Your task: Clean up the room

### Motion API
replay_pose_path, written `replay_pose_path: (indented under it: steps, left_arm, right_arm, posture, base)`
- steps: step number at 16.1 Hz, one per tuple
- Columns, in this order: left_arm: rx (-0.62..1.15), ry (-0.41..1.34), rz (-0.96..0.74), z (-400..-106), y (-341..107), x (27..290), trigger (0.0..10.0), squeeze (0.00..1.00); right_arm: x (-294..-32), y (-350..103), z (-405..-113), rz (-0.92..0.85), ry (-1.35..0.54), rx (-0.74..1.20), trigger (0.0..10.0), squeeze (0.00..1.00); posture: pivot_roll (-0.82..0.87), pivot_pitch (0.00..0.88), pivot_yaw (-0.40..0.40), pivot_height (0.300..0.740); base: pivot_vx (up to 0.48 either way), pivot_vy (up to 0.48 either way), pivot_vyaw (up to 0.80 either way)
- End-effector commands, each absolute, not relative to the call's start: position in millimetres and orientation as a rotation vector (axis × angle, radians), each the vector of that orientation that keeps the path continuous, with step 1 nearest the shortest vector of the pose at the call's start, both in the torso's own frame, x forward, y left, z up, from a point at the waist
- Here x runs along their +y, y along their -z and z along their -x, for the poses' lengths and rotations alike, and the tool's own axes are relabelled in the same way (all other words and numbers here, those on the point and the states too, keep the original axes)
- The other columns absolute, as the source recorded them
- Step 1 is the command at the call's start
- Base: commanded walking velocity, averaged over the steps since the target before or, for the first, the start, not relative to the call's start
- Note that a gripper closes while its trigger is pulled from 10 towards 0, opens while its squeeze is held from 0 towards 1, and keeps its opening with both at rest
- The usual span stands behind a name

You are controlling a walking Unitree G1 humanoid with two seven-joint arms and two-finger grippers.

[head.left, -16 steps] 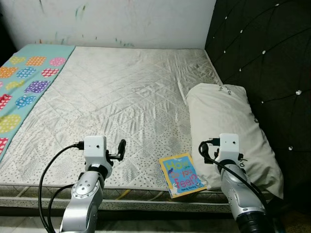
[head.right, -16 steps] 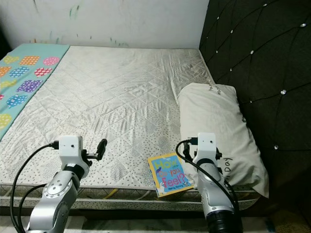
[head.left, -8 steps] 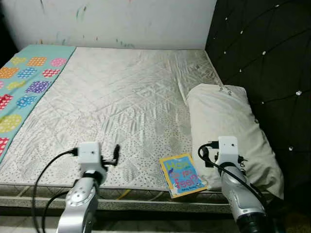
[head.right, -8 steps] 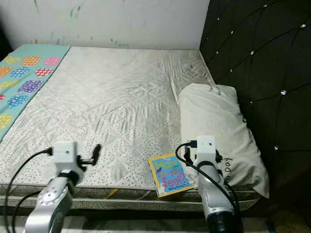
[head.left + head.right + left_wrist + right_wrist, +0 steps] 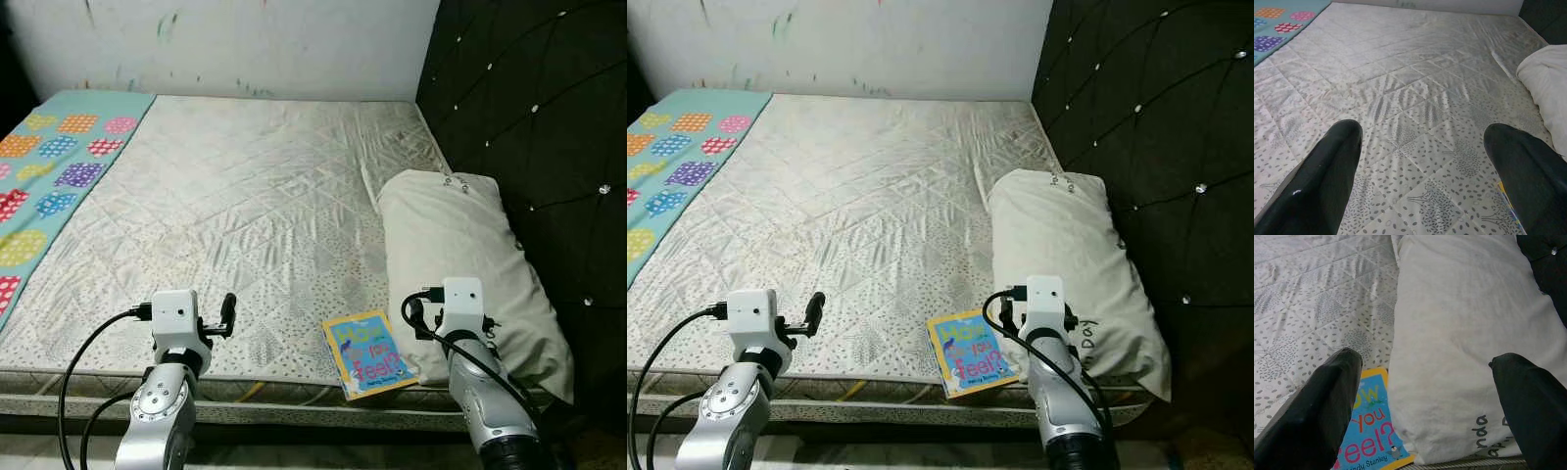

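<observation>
Since tidying here most likely starts with the one loose item, the children's book matters most: it lies flat at the near edge of the mattress, its blue and yellow cover up, its long axis running roughly away from the robot and tilted a little, one long side just beside the near end of the pillow. In the right wrist view the book sits low beside one finger, with the pillow ahead between the two fingers, so the right gripper points more at the pillow than at the cover. The right gripper hovers just beside the book on its pillow side, fingers spread wide and holding nothing. It is clearly the nearer arm; reaching the book would call for a short shift towards the robot's left. The left gripper hangs over the mattress edge well apart from the book, fingers likewise spread and empty, facing bare quilted cover. A patterned teal sheet lies along the far left side of the bed
</observation>
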State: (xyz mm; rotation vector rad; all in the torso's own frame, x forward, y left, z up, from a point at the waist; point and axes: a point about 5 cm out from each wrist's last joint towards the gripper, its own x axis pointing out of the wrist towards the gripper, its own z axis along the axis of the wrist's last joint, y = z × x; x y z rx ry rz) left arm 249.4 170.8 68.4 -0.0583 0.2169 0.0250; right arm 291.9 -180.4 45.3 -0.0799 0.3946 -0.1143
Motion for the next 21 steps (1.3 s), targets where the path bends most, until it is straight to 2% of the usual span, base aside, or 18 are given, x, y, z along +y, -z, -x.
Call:
replay_pose_path:
  steps: [1,12,21]
  left_arm:
    - [0.211,-0.022,0.048,-248,-70,171,10.0,0.0]
    - [0.212,-0.02,0.049,-250,-70,170,10.0,0.0]
    - [0.21,-0.073,0.018,-253,-72,179,10.0,0.0]
  right_arm:
    - [-179,-49,-292,0.071,0.105,0.377,10.0,0.0]
    - [-175,-51,-294,0.05,0.073,0.364,10.0,0.0]
    - [-162,-54,-297,0.07,-0.043,0.336,10.0,0.0]
  posture:
    - [-0.07,0.0,-0.024,0.732]
    - [-0.07,0.0,-0.019,0.634]
    - [-0.07,0.0,-0.018,0.609]
  base:
    - [0.0,0.0,0.0]
    - [0.0,0.0,0.0]
    - [0.0,0.0,0.0]
